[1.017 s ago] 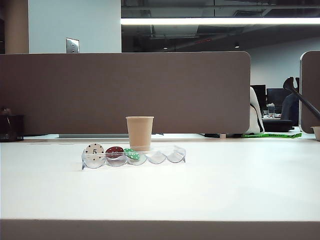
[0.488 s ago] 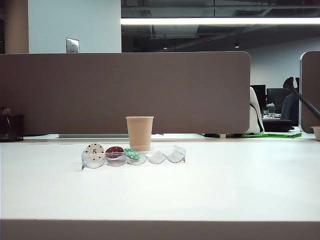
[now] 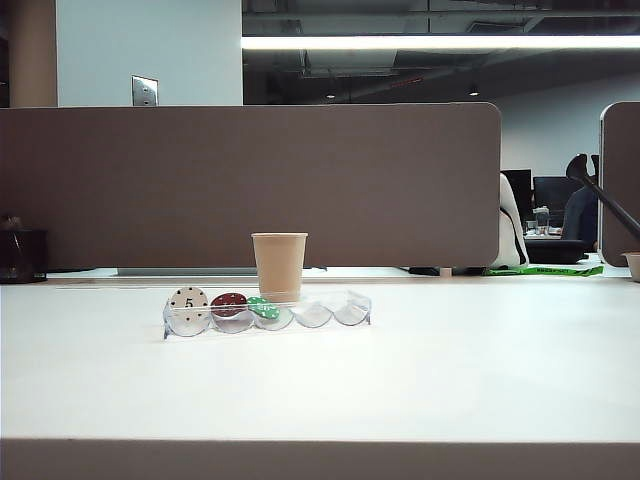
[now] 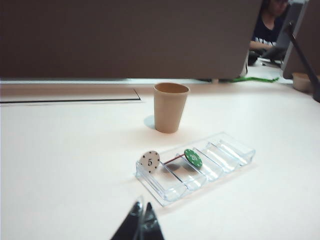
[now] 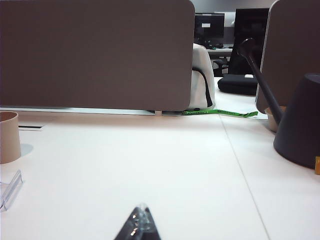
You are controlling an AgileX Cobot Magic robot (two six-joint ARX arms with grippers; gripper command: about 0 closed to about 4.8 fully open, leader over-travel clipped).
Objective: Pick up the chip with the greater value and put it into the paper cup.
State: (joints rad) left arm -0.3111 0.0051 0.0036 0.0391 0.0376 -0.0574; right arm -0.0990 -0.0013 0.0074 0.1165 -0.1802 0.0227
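Observation:
The green "20" chip is in view; no blue chip shows in any frame. The tan paper cup (image 3: pixel 279 265) (image 4: pixel 170 107) stands upright just behind a clear plastic chip tray (image 3: pixel 335 312) (image 4: pixel 227 150). In the tray's left slots stand a white "5" chip (image 3: pixel 188 303) (image 4: pixel 150 162), a red chip (image 3: pixel 229 303) and a green chip (image 3: pixel 264 308) (image 4: pixel 193 158). My left gripper (image 4: pixel 141 210) is shut and empty, hovering in front of the tray. My right gripper (image 5: pixel 142 210) is shut and empty, well right of the cup (image 5: pixel 9 137). Neither gripper shows in the exterior view.
A brown partition (image 3: pixel 250 180) runs along the back of the white table. A dark watering can (image 5: pixel 300 120) stands at the far right and a black container (image 3: pixel 22 255) at the far left.

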